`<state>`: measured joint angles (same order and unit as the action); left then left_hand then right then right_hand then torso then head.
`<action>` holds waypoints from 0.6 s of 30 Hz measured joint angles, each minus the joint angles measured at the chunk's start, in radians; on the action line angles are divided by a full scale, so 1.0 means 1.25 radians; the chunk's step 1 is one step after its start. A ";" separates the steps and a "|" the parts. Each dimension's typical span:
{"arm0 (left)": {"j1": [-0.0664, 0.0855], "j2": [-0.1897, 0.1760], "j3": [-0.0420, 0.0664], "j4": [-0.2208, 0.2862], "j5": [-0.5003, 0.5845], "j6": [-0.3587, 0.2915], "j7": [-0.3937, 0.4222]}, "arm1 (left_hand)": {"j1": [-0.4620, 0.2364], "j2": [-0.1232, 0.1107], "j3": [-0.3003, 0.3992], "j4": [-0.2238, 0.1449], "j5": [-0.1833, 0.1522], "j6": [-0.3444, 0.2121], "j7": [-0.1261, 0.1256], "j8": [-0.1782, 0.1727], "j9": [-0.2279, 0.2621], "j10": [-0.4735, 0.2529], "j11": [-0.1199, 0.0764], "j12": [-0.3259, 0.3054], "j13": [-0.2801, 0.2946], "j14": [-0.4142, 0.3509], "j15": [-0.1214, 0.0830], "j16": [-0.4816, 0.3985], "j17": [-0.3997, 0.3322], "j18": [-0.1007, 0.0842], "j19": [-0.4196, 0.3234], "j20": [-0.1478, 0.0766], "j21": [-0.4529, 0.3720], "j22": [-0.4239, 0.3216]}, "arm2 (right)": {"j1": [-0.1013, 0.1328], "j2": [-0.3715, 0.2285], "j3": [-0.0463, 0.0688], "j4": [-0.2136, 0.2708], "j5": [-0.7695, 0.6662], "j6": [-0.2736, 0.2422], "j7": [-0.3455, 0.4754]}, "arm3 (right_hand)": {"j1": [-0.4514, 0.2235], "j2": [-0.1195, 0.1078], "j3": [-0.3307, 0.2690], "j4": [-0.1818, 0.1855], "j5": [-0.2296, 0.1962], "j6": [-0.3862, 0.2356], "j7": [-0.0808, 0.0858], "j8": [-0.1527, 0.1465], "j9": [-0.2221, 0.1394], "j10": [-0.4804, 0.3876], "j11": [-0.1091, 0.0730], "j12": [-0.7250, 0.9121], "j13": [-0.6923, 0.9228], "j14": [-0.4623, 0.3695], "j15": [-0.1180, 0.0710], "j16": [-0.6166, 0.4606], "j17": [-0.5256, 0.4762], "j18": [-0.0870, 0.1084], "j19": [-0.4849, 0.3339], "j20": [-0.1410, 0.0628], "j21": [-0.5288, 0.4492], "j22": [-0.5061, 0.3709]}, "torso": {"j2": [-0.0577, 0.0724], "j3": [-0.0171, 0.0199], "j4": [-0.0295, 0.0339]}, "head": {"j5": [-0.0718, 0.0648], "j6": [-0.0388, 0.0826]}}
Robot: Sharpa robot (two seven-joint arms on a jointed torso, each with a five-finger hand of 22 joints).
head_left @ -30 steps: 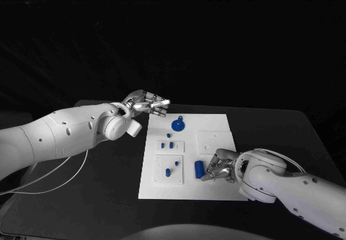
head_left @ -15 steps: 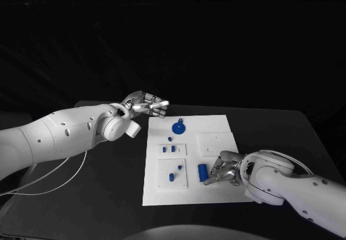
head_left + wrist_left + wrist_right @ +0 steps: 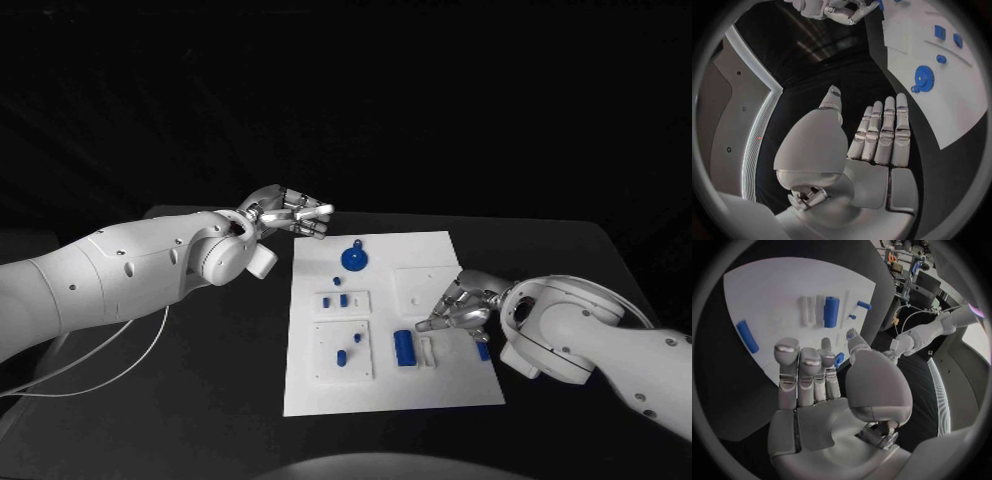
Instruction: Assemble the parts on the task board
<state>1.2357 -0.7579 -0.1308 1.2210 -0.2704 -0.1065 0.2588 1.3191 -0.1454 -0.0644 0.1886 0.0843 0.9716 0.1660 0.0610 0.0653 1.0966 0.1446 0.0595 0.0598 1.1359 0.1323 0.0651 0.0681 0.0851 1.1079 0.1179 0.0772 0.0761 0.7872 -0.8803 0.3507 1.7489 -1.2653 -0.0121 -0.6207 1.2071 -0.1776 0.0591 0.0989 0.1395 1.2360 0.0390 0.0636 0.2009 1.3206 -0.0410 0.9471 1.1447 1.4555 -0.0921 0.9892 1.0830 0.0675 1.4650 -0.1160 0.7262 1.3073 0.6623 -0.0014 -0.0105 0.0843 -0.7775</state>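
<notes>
Board [image 3: 433, 385] lies flat mid-table, long side running away from the robot, so both hands can reach it from either flank. Parts sit on it: gear [image 3: 353, 260] at the far end, small pegs [image 3: 335, 299] in the middle plate, another peg [image 3: 340, 356] in the near-left plate, cylinder [image 3: 404, 347] lying beside an empty white slot on the near-right. One more blue piece [image 3: 483, 350] lies by the right hand, at the board's right edge.

Right hand [image 3: 462, 308] hovers over the board's right side, near the cylinder, palm down, arm coming in low from the right. Its fingers are side by side, slightly curled, holding nothing in the wrist view. My guess: it is lined up to work the cylinder or the loose piece next.

Left hand [image 3: 289, 212] is parked off the board's far-left corner, raised, clear of the work. Wrist view shows its fingers [image 3: 886, 132] straight and pressed together, thumb apart, nothing in them.
</notes>
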 measured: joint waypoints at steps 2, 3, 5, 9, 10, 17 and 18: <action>0.000 0.001 0.000 -0.001 0.000 0.000 0.000 | 0.000 0.000 0.000 0.000 0.000 0.000 0.000 0.000 0.000 0.000 0.000 0.000 0.000 0.000 0.000 0.000 0.000 0.000 0.000 0.000 0.000 0.000 | 0.000 -0.004 0.012 -0.001 0.011 -0.010 0.011 | 0.006 0.006 0.003 -0.003 0.000 0.000 0.000 0.000 0.000 0.000 0.000 0.004 0.003 0.000 0.000 0.000 0.001 0.000 0.000 0.000 0.003 0.000 | 0.000 0.0000 0.0000 | -0.002 0.001; 0.000 0.001 0.000 -0.001 0.000 0.000 0.000 | 0.000 0.000 0.000 0.000 0.000 0.000 0.000 0.000 0.000 0.000 0.000 0.000 0.000 0.000 0.000 0.000 0.000 0.000 0.000 0.000 0.000 0.000 | 0.000 -0.007 0.019 -0.003 0.018 -0.014 0.017 | 0.008 0.008 0.013 -0.007 0.000 0.000 0.000 0.000 0.001 0.000 0.000 0.006 0.003 0.000 0.000 0.000 0.001 0.000 0.000 0.000 0.004 0.000 | 0.000 0.0000 0.0000 | -0.004 0.001; 0.000 0.002 0.000 -0.002 0.000 0.000 0.000 | 0.000 0.000 0.000 0.000 0.000 0.000 0.000 0.000 0.000 0.000 0.000 0.000 0.000 0.000 0.000 0.000 0.000 0.000 0.000 0.000 0.000 0.000 | 0.001 -0.014 0.028 -0.007 0.027 -0.018 0.023 | 0.018 0.018 0.039 -0.019 -0.001 0.000 0.000 0.000 0.001 0.000 0.000 0.006 0.003 0.000 0.000 0.000 0.001 0.000 0.000 0.000 0.004 0.000 | 0.000 -0.0001 0.0003 | -0.006 0.002; 0.000 0.003 -0.001 -0.001 -0.001 0.000 0.000 | 0.000 0.000 0.002 -0.002 0.000 0.000 0.000 0.000 0.000 0.000 0.000 0.000 0.000 0.000 0.000 0.000 0.000 0.000 0.000 0.000 0.000 0.000 | 0.001 -0.037 0.039 -0.033 0.034 -0.014 0.025 | 0.015 0.021 0.108 -0.061 -0.003 0.003 -0.003 0.000 0.006 0.000 0.000 0.008 0.004 0.002 -0.002 0.001 0.004 0.000 0.000 0.000 0.010 0.000 | 0.000 -0.0015 0.0008 | -0.013 0.003; 0.000 0.003 -0.001 0.000 -0.001 0.000 0.000 | -0.002 0.005 0.002 -0.008 0.000 0.001 -0.001 0.000 0.000 0.000 0.000 0.000 0.000 0.000 0.000 0.000 0.000 0.000 0.000 0.000 0.000 0.000 | 0.001 -0.043 0.040 -0.040 0.034 -0.010 0.025 | 0.011 0.025 0.115 -0.067 -0.003 0.005 -0.005 0.000 0.010 0.000 0.000 0.010 0.005 0.002 -0.002 0.004 0.004 0.000 0.000 0.000 0.010 0.000 | 0.000 -0.0015 0.0008 | -0.014 0.003; 0.000 -0.005 -0.001 0.013 -0.001 -0.001 0.005 | -0.019 0.028 -0.002 -0.051 0.000 0.016 -0.010 0.000 0.000 0.026 -0.012 0.000 0.000 0.013 -0.007 0.000 0.000 0.000 0.002 -0.002 0.000 0.000 | 0.000 -0.082 0.044 -0.084 0.013 0.047 -0.004 | -0.008 0.012 0.123 -0.069 -0.037 0.010 -0.010 0.000 0.078 0.003 -0.003 0.014 0.009 0.002 -0.002 0.004 0.007 0.000 0.000 0.000 0.015 0.000 | 0.000 -0.0018 0.0013 | -0.030 0.005; 0.000 -0.006 -0.001 0.014 -0.001 -0.002 0.006 | -0.020 0.028 -0.003 -0.052 0.000 0.016 -0.010 0.000 0.000 0.026 -0.012 0.000 0.000 0.013 -0.007 0.000 0.000 0.000 0.003 -0.003 0.000 0.000 | 0.000 -0.086 0.044 -0.088 0.008 0.056 -0.009 | -0.008 0.012 0.123 -0.066 -0.040 0.010 -0.010 0.000 0.089 0.003 -0.003 0.014 0.009 0.002 -0.002 0.004 0.007 0.000 0.000 0.000 0.015 0.000 | 0.000 -0.0015 0.0012 | -0.032 0.005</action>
<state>1.2356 -0.7657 -0.1322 1.2382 -0.2716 -0.1087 0.2666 1.2947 -0.1104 -0.0680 0.1235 0.0843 0.9914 0.1534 0.0610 0.0651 1.1292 0.1302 0.0595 0.0598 1.1526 0.1232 0.0651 0.0681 0.0851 1.1117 0.1142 0.0772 0.0762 0.7878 -0.9883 0.4060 1.6390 -1.2558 0.0583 -0.6318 1.1973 -0.1632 0.2133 0.0162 0.0891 1.2480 0.0271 0.0636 0.3119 1.3244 -0.0448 0.9641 1.1564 1.4583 -0.0948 0.9943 1.0914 0.0678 1.4649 -0.1160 0.7445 1.3073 0.6621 -0.0034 -0.0091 0.0439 -0.7710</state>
